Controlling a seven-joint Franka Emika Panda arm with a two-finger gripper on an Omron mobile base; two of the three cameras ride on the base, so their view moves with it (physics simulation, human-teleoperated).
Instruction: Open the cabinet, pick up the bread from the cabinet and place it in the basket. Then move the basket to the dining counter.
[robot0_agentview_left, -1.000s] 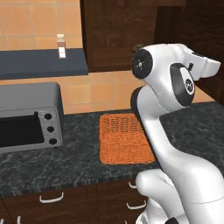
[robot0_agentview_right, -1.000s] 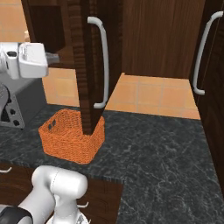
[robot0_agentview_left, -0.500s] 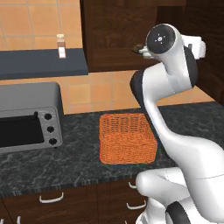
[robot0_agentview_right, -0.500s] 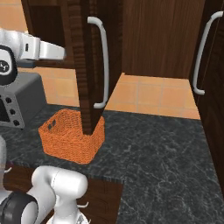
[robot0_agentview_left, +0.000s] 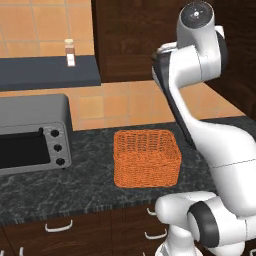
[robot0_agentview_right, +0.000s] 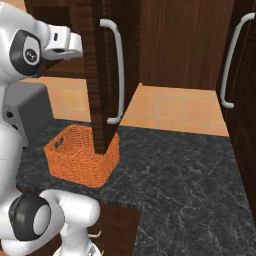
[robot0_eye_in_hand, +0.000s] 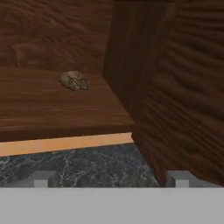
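Observation:
The cabinet (robot0_agentview_right: 102, 75) stands open, its door swung out edge-on with the silver bar handle (robot0_agentview_right: 119, 70) facing right. In the hand view, the small lumpy brown bread (robot0_eye_in_hand: 74, 81) lies on the wooden shelf (robot0_eye_in_hand: 52, 109) inside, ahead and left of centre, with the open door (robot0_eye_in_hand: 183, 100) at the right. My gripper (robot0_eye_in_hand: 110, 179) is open, fingertips wide apart, short of the shelf edge with nothing between them. The hand (robot0_agentview_right: 65, 42) is raised beside the door. The orange basket (robot0_agentview_left: 146, 157) sits empty on the black counter below. The dining counter is out of view.
A grey toaster oven (robot0_agentview_left: 30, 132) stands left of the basket on the black speckled counter (robot0_agentview_left: 75, 185). A spice bottle (robot0_agentview_left: 70, 52) sits on a dark wall shelf. Another cabinet door with a bar handle (robot0_agentview_right: 232, 60) is at the right. Drawers run below the counter.
The hand has swung up and left, away from the door handle toward the cabinet opening. Its jaws went from shut to wide open.

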